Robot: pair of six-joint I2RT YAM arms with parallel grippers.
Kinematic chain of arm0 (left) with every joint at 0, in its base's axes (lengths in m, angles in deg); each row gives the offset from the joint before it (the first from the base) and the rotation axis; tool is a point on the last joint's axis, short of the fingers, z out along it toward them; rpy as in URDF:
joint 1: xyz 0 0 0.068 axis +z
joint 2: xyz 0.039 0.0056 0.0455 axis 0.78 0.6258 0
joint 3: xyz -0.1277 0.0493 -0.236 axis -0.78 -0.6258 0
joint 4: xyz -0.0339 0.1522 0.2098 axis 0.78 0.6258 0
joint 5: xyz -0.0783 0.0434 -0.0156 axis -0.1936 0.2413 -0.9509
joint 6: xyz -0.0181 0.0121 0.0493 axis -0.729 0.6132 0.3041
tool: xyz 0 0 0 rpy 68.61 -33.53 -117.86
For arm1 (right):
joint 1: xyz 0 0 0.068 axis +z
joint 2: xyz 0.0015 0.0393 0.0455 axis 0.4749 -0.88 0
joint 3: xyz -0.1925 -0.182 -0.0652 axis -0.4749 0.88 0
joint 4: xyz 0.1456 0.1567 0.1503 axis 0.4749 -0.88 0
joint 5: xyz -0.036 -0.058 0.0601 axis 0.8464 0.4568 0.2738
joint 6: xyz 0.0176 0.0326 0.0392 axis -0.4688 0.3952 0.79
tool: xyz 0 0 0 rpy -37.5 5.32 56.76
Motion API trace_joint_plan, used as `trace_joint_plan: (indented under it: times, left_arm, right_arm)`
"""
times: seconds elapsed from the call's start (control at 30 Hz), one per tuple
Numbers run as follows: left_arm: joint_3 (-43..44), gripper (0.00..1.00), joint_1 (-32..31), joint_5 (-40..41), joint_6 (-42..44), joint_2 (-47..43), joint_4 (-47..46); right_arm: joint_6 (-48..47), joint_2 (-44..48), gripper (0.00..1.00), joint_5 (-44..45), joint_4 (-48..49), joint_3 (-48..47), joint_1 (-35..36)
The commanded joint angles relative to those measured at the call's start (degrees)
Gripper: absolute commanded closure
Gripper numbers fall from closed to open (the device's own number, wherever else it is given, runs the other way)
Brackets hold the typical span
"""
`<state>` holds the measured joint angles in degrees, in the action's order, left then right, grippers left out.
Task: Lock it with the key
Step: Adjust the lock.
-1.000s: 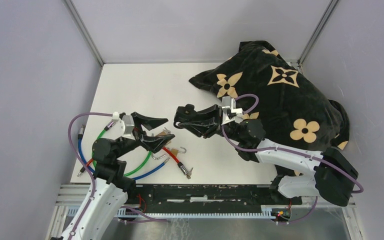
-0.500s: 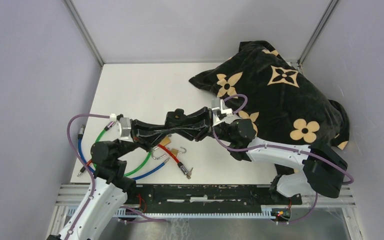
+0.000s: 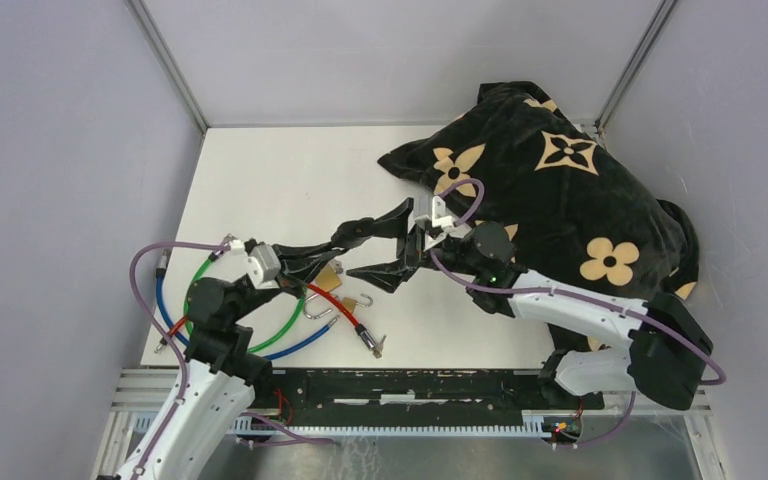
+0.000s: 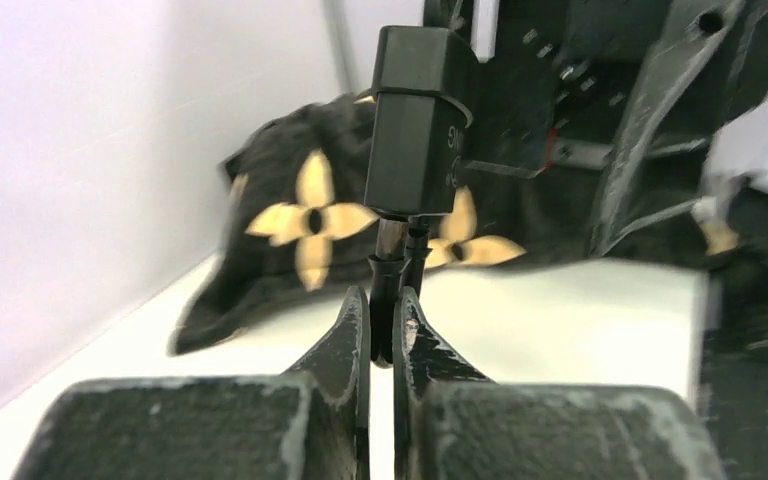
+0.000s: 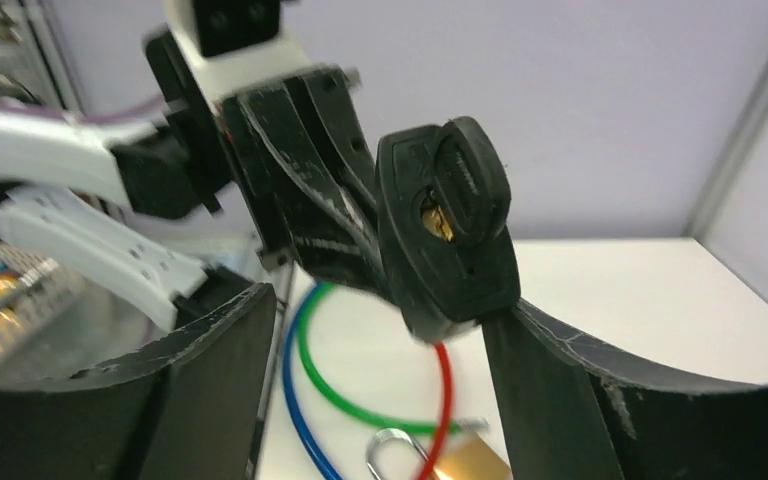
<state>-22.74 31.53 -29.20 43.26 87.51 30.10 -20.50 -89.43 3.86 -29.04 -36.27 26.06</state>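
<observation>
1. The left gripper is pinched almost shut on a thin metal stem. That stem carries the black lock, held up off the table and out toward the other arm.
2. The right gripper is spread wide with nothing in it. From its own camera, one finger sits on either side of the lock, and the right-hand one touches it as far as I can see.
3. The keyhole faces the right wrist camera, showing a brass glint beside a swung-aside cover. No key sticks out of it.
4. I can't pick out the key for certain. On the table below lie a brass padlock with its shackle open and the red cable, green cable and blue cable. A small metal bit lies by the red cable's near end, too small to name.
5. I'd call this early going. The lock is presented and steadied, and that much is done.
6. What's left, by my reckoning, is to get a key into the right gripper, seat it in the keyhole and turn it.
7. I can't tell from here whether the stem is fully home in the lock.
</observation>
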Motion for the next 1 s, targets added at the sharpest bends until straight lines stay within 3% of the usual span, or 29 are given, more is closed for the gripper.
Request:
trace_joint_plan:
  times: [0.0, 0.13, 0.2, 0.3, 0.5, 0.57, 0.67, 0.87, 0.97]
  left_arm:
    - [1.89, 0.98, 0.17, 11.85, 32.49, -1.51, 3.91]
    - [0.42, 0.98, 0.14, 10.58, 55.90, -1.58, 5.55]
    - [0.13, 0.98, 0.15, 8.13, 64.47, -1.65, 7.40]
    - [-0.77, 0.98, 0.13, 5.87, 73.30, -2.22, 7.72]
    - [-2.76, 0.98, 0.14, 5.11, 87.00, -3.31, 7.20]
    - [-2.37, 0.98, 0.16, 3.89, 88.40, -3.71, 7.51]
    - [0.92, 0.98, 0.19, 2.88, 81.65, -3.44, 10.88]
    - [1.53, 0.98, 0.17, 0.13, 81.44, -4.49, 16.11]
    - [2.19, 0.98, 0.11, 0.30, 80.28, -4.05, 16.13]
  right_arm:
    - [-13.81, 6.53, 0.18, -7.65, -24.36, -0.82, -3.97]
    - [-29.57, 11.09, 0.10, -8.49, -44.25, 0.65, -4.79]
    - [-32.99, 12.74, 0.09, -7.57, -48.50, 1.18, -5.14]
    - [-31.24, 14.58, 0.07, -6.49, -46.31, 3.25, -6.25]
    - [-17.73, 13.86, 0.06, -7.52, -33.38, 5.39, -7.65]
    - [-18.27, 13.12, 0.06, -6.10, -33.49, 4.75, -7.77]
    - [-18.84, 11.94, 0.02, -2.05, -31.41, 4.33, -7.74]
    - [-9.38, 5.56, 0.02, -3.89, -14.70, 3.56, -7.25]
    - [-7.36, 2.09, 0.02, -3.65, -11.11, 2.64, -5.81]
